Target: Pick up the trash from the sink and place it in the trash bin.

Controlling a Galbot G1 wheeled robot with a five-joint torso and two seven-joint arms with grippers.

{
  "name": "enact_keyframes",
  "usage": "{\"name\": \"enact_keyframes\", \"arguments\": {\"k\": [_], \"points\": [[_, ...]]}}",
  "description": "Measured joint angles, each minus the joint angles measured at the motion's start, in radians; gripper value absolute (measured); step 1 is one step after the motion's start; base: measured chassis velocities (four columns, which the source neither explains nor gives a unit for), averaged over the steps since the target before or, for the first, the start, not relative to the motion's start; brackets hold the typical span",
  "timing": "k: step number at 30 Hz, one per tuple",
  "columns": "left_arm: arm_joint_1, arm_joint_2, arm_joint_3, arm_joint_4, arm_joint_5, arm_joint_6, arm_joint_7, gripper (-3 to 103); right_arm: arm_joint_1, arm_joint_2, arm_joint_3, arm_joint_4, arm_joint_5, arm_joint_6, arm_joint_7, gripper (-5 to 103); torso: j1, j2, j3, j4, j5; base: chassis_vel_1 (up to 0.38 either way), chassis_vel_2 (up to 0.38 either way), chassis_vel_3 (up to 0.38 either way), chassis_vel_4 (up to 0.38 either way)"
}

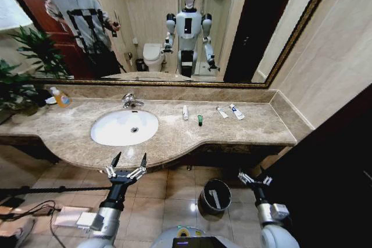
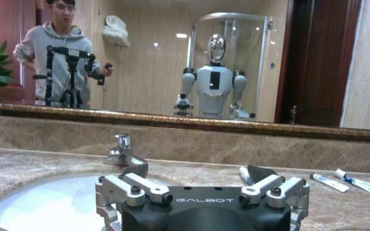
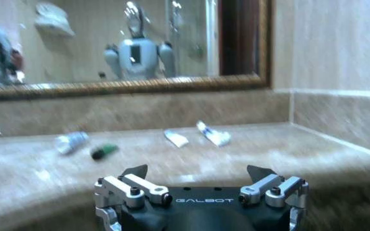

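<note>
The trash lies on the marble counter to the right of the sink (image 1: 124, 127), not in the basin: a white tube (image 1: 185, 112), a dark green piece (image 1: 200, 120) and two more white tubes (image 1: 222, 112) (image 1: 236, 111). The right wrist view shows them as the white tube (image 3: 71, 142), green piece (image 3: 104, 151) and two tubes (image 3: 177, 138) (image 3: 214, 134). The black trash bin (image 1: 214, 196) stands on the floor under the counter edge with a white piece inside. My left gripper (image 1: 128, 164) (image 2: 198, 171) is open, raised in front of the sink. My right gripper (image 1: 254, 177) (image 3: 198, 169) is open, higher than the bin, holding nothing.
A chrome faucet (image 1: 131, 101) (image 2: 122, 151) stands behind the basin. An orange-yellow soap bottle (image 1: 60, 97) and a plant (image 1: 23, 68) are at the counter's far left. The counter's front edge curves out below both grippers. Cables and a white box (image 1: 70, 216) lie on the floor at left.
</note>
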Motion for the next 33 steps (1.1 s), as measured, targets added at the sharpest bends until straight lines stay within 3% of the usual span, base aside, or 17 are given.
{"name": "enact_keyframes", "arguments": {"k": [9, 14, 18, 33], "points": [[0.000, 0.000, 0.000, 0.000, 0.000, 0.000, 0.000, 100, 0.100, -0.037, -0.084, 0.082, -0.029, -0.098, 0.001, 100, 0.000, 0.000, 0.000, 0.0000, 0.0000, 0.000, 0.000, 0.000, 0.000], [0.000, 0.000, 0.000, 0.000, 0.000, 0.000, 0.000, 100, 0.188, -0.076, -0.145, 0.044, -0.045, -0.138, 0.009, 100, 0.000, 0.000, 0.000, 0.0000, 0.0002, 0.000, 0.000, 0.000, 0.000], [0.000, 0.000, 0.000, 0.000, 0.000, 0.000, 0.000, 100, 0.285, -0.093, -0.219, -0.002, -0.045, -0.209, 0.041, 100, 0.000, 0.000, 0.000, 0.0000, 0.0000, 0.000, 0.000, 0.000, 0.000], [0.000, 0.000, 0.000, 0.000, 0.000, 0.000, 0.000, 100, 0.514, -0.069, -0.416, -0.207, -0.102, -0.266, 0.066, 100, 0.000, 0.000, 0.000, 0.0000, -0.0001, 0.000, 0.000, 0.000, 0.000]]}}
